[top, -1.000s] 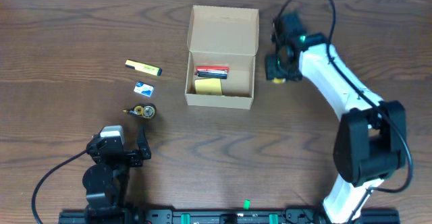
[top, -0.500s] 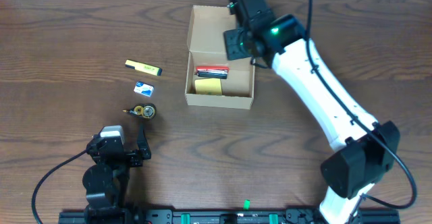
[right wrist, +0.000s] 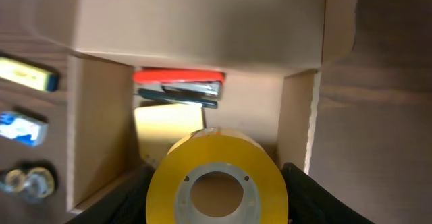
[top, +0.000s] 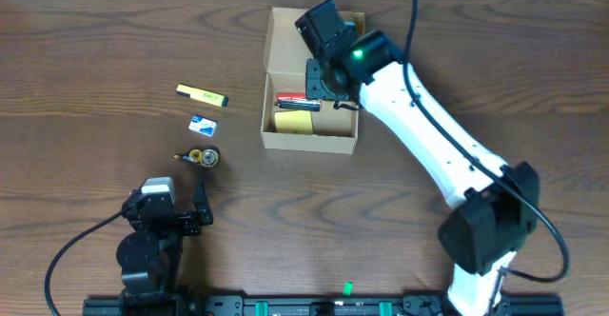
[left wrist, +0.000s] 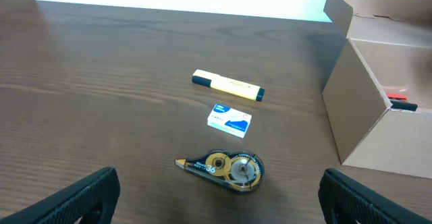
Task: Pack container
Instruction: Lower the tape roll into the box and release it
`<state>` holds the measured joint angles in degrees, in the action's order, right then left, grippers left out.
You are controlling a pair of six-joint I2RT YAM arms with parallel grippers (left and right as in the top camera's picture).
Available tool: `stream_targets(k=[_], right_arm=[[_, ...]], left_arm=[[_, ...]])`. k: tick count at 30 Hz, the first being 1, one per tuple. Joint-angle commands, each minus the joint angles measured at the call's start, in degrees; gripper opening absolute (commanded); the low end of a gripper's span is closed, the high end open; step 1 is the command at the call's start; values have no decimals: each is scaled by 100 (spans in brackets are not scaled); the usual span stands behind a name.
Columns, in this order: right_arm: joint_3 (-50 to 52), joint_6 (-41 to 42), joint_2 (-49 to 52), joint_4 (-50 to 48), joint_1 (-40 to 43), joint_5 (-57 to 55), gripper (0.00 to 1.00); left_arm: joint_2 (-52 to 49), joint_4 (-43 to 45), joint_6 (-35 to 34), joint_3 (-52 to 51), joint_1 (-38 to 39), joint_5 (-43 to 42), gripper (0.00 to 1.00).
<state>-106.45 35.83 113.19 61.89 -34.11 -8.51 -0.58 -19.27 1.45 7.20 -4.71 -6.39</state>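
Two grippers logged. Right gripper point(right wrist: 216, 196): jaws clamped on a yellow tape roll point(right wrist: 216, 153), one dark finger point(right wrist: 125, 193) on either flank, the roll's open core facing the wrist camera.

Directly under and just ahead of the roll: the container point(right wrist: 101, 129), top open. The roll hangs above its interior; contact with the floor or contents cannot be told. Inside, nearest the roll, a yellow pad point(right wrist: 169, 124) lies flat. Beyond the pad, a red and dark item point(right wrist: 179, 82) lies against the far wall; type not legible. Beyond that, the lid flap point(right wrist: 202, 21) is folded open, away from the gripper.

Left gripper point(left wrist: 217, 196): jaws spread wide, holding nothing, low over the table point(left wrist: 101, 82). Closest ahead, centred between the fingers, a correction tape roller point(left wrist: 226, 169). Past it, a small blue and white packet point(left wrist: 229, 117). Farther still, a yellow highlighter point(left wrist: 227, 86), lying crosswise. The container stands ahead and off to this gripper's right, well apart from these three items.
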Motion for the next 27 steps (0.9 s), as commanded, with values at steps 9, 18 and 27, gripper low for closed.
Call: stream_targets(k=[9,18,27], right_arm=[[-57,313,780,190,-48,50,22],[-55,229,1150,258,15,-511,23],[-52,-26,1165,101,199,-763,24]], left_arm=[[33,-37,-35,-127,24,63,95],[33,-37,-35,-127,24,63,95],[33,-37,-35,-127,24,63,95]])
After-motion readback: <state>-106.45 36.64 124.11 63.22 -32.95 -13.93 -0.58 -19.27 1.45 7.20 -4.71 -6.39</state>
